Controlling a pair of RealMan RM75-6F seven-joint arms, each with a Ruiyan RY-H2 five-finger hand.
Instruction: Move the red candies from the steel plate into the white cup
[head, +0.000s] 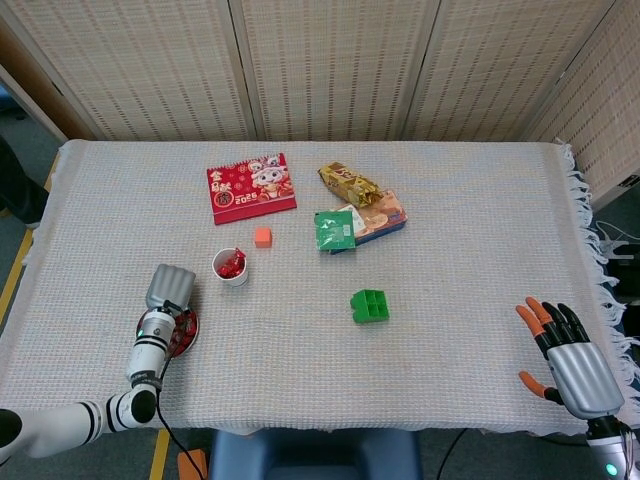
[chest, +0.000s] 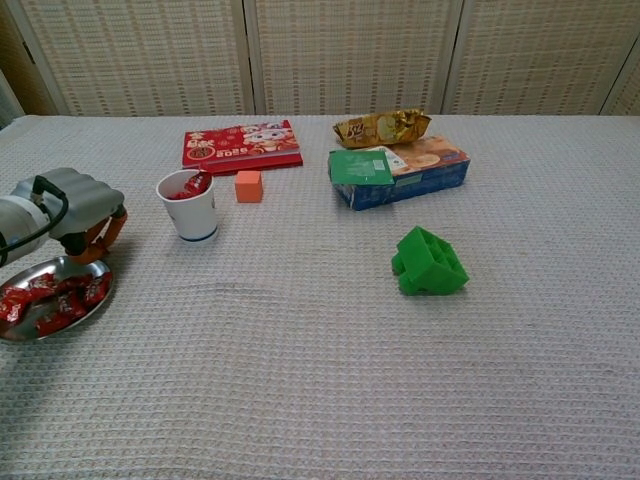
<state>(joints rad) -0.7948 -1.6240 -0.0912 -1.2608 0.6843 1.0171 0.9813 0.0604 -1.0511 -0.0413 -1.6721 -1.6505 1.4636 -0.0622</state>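
Red wrapped candies (chest: 52, 300) lie on the round steel plate (chest: 20, 331) at eight o'clock from the white paper cup (chest: 189, 213). Left hand (chest: 75, 205) hovers above, fingers curled, grasp unclear. Right hand (head: 572, 362) spread.

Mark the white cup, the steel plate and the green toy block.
white cup (chest: 190, 218): chest view, outer wall.
steel plate (chest: 62, 265): chest view, bare far rim.
green toy block (chest: 431, 263): chest view, top face.
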